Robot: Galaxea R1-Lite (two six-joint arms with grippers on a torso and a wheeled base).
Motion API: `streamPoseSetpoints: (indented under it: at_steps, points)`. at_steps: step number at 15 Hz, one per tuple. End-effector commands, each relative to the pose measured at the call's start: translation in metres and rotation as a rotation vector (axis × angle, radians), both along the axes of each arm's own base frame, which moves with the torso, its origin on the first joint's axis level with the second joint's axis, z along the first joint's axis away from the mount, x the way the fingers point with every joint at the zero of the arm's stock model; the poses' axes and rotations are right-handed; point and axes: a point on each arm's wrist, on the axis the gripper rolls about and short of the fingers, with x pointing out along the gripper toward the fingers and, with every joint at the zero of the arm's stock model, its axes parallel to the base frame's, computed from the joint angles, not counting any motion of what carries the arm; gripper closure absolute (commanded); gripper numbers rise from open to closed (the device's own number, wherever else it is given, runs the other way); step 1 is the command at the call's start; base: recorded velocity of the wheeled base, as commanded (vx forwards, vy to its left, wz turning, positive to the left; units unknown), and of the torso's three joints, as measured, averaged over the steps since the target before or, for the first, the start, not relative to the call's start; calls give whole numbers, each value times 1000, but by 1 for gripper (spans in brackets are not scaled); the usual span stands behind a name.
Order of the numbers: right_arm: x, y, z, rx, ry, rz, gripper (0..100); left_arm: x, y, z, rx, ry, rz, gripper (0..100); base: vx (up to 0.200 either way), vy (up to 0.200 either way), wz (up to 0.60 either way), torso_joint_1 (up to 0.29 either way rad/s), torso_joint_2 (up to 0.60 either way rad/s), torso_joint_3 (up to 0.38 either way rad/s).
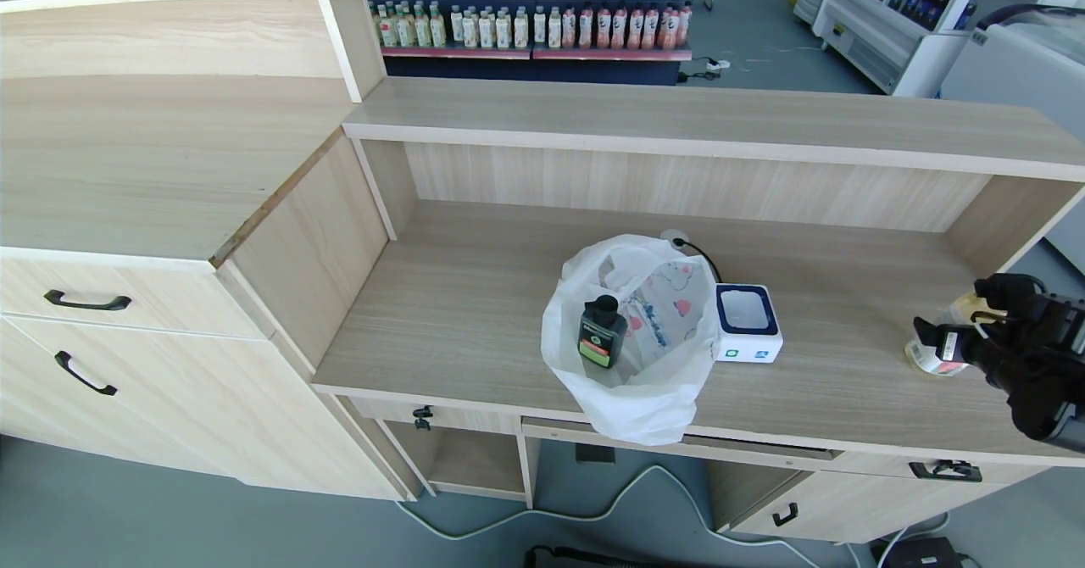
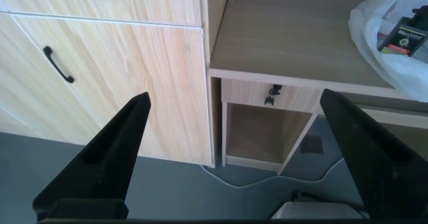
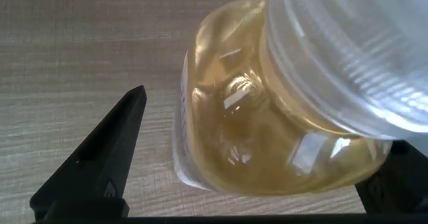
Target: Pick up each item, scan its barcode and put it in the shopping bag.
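Light wood counter (image 1: pixel 475 297), black-handled drawers (image 1: pixel 87 302) on its left unit. Bottle shelf (image 1: pixel 542 27) and display coolers (image 1: pixel 898 17) behind. White cable (image 1: pixel 610 513) on the floor. Probably a key (image 1: pixel 421 418) in the under-counter lock.

A dark bottle (image 1: pixel 602 331) stands in white bag (image 1: pixel 646 409), amber bottle (image 1: pixel 931 360) apart.

Bright, even light falls on the bench (image 1: pixel 475 314), with soft shadow under its upper shelf (image 1: pixel 678 114). Straight edges bow toward the head view's borders. White glints sit on the bottle (image 3: pixel 267 137); the left claw (image 2: pixel 235 95) reads as dark silhouette.
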Motion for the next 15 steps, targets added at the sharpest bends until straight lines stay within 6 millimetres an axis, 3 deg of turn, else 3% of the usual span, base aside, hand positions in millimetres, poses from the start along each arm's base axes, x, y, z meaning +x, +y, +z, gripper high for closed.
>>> streamPoseSetpoints:
  at_steps: [1, 8, 9, 15]
  points:
    - [6, 1, -9, 1, 8, 9, 0, 0, 0, 0, 0, 0, 1, 0, 0, 0, 0, 0, 0, 0]
    - [13, 1, -18, -1, 4, 18, 0, 0, 0, 0, 0, 0, 1, 0, 0, 0, 0, 0, 0, 0]
    - [15, 1, -15, -10, -7, 17, 100, 0, 0, 0, 0, 0, 1, 0, 0, 0, 0, 0, 0, 0]
    - [19, 0, -12, -53, -11, 21, 100, 0, 0, 0, 0, 0, 1, 0, 0, 0, 0, 0, 0, 0]
